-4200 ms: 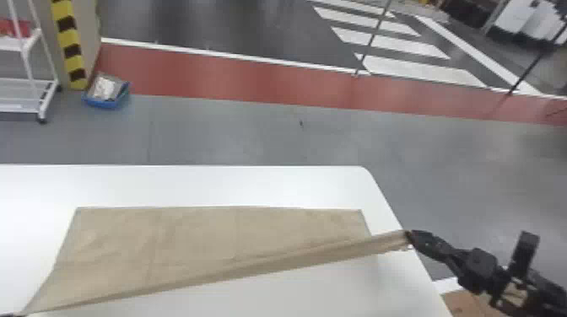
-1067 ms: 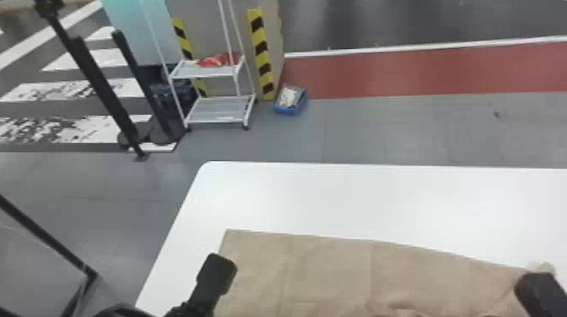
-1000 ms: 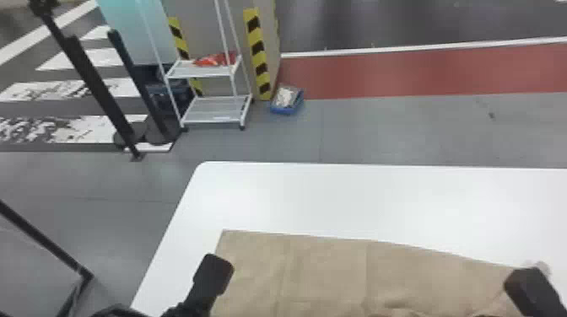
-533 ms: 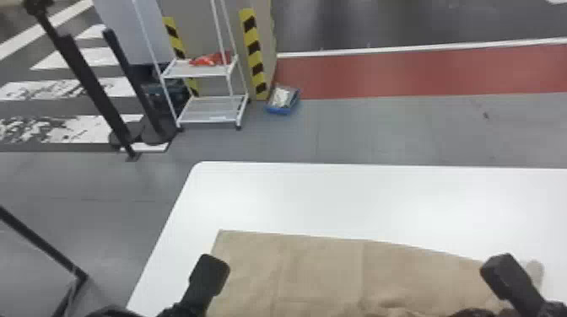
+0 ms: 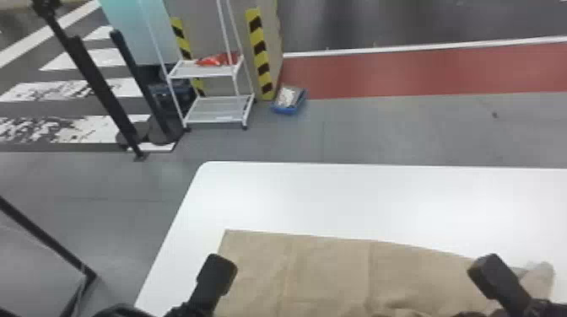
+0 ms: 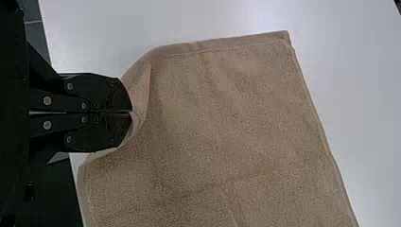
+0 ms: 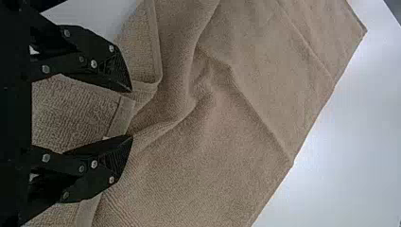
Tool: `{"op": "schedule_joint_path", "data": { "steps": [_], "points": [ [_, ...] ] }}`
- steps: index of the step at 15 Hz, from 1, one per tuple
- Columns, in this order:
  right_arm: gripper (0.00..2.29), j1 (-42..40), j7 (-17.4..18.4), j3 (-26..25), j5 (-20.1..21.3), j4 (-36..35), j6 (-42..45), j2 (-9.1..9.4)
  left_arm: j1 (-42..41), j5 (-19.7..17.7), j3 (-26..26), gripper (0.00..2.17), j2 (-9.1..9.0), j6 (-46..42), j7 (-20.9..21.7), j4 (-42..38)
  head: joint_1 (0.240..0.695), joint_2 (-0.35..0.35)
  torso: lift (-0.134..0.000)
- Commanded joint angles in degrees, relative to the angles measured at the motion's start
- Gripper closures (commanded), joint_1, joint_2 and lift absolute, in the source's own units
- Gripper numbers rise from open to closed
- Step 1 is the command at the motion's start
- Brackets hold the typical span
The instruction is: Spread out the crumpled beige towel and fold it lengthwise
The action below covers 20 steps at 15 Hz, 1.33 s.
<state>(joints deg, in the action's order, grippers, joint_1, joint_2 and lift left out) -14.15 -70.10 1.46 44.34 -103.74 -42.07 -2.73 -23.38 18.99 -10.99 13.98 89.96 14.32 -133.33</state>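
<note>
beige towel [image 5: 329, 274]: lying on the white table [image 5: 337, 189], its far-left part spreading fairly flat with faint creases, its right part bunching into ripples and showing turned-over hems | left gripper [image 5: 215, 274]: clenching, pinching a lifted towel edge | right gripper [image 5: 493, 274]: hanging released, fingers standing apart over rumpled cloth
</note>
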Motion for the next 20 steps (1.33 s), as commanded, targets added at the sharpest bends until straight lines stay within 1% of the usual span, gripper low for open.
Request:
{"op": "schedule_joint_path", "data": {
  "steps": [1,6,8,9,10,11,12,15,18,20],
  "points": [
    [0.68,0.3,0.0,0.5,0.7,0.6,-0.4,0.00,0.0,0.0,0.0,2.09,0.00,0.0,0.0,-0.1,0.695,0.209,0.000],
    [0.69,0.7,-0.6,0.7,1.7,1.6,-1.1,-0.53,0.0,0.0,0.0,2.09,-0.09,0.0,0.0,0.0,0.695,0.203,0.000],
    [0.83,0.9,-0.7,0.7,1.7,2.1,-1.1,-0.70,0.0,0.0,-0.1,2.09,-0.09,0.0,0.0,-0.1,0.695,0.198,0.000],
    [0.83,0.9,-0.7,0.7,1.4,1.9,-1.1,-0.70,-0.1,0.0,-0.1,2.09,-0.09,0.1,0.0,-0.2,0.695,0.197,0.000],
    [0.94,0.7,-0.8,0.5,1.3,1.1,-1.1,-0.70,-0.1,0.0,-0.2,2.09,-0.09,0.1,0.0,-0.3,0.695,0.195,0.000],
    [1.00,0.3,-1.2,0.2,0.7,0.2,-1.1,-0.70,-0.2,0.0,-0.2,2.09,-0.09,0.1,0.0,-0.4,0.695,0.194,0.000],
    [1.00,0.0,-1.4,-0.2,0.5,-1.0,-1.1,-0.70,-0.2,0.0,-0.2,2.09,-0.09,0.1,0.0,-0.4,0.695,0.194,0.000],
    [1.00,-1.9,-2.9,-3.2,-1.3,-5.4,-1.0,-0.70,-0.3,0.3,-0.3,2.09,-0.09,0.1,0.0,-0.5,0.695,0.191,0.000],
    [1.00,-2.8,-4.0,-7.6,-1.8,-6.8,1.0,-0.88,0.0,0.6,-0.3,2.09,-0.18,0.1,0.0,-0.5,0.695,0.166,0.000],
    [1.00,-3.3,-4.0,-12.1,-4.6,-5.9,2.4,-2.28,0.0,0.9,-0.3,2.09,-0.18,0.1,0.0,-0.6,0.695,0.138,0.000]
  ]
}}
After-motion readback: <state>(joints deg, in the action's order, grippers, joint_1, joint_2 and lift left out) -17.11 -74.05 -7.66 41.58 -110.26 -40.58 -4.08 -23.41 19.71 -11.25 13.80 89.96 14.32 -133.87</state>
